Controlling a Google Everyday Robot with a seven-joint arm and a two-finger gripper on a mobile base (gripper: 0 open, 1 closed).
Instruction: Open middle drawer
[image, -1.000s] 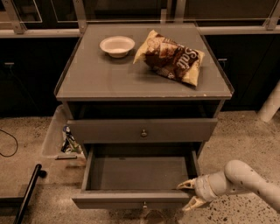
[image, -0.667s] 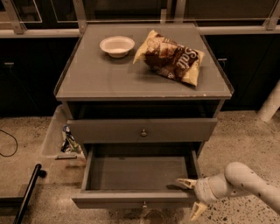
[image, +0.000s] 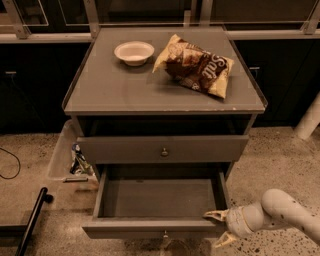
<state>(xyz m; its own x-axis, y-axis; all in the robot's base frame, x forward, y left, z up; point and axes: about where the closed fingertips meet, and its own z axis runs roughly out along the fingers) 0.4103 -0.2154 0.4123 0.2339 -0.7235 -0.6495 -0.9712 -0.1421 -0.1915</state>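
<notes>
The middle drawer (image: 150, 228) is pulled far out of the grey cabinet (image: 125, 95), showing its shallow, empty grey box and a brass knob (image: 165, 233) on its flat front. My gripper (image: 219, 228) is at the drawer's front right corner, open. One fingertip (image: 212, 215) lies at the front rim and the other points down in front of the panel. The drawer above (image: 125, 148), with its own brass knob (image: 164, 151), stands only slightly out. The lowest drawer is hidden.
A white bowl (image: 134, 52) and a chip bag (image: 196, 66) lie on the cabinet top. A clear plastic bin (image: 62, 155) with items stands left of the cabinet. A black pole (image: 31, 222) and a cable (image: 10, 167) lie on the floor at left. A white post (image: 309, 120) is at right.
My gripper's fingers have drawn a little closer together and the lower one has dropped slightly. The drawer has not visibly moved.
</notes>
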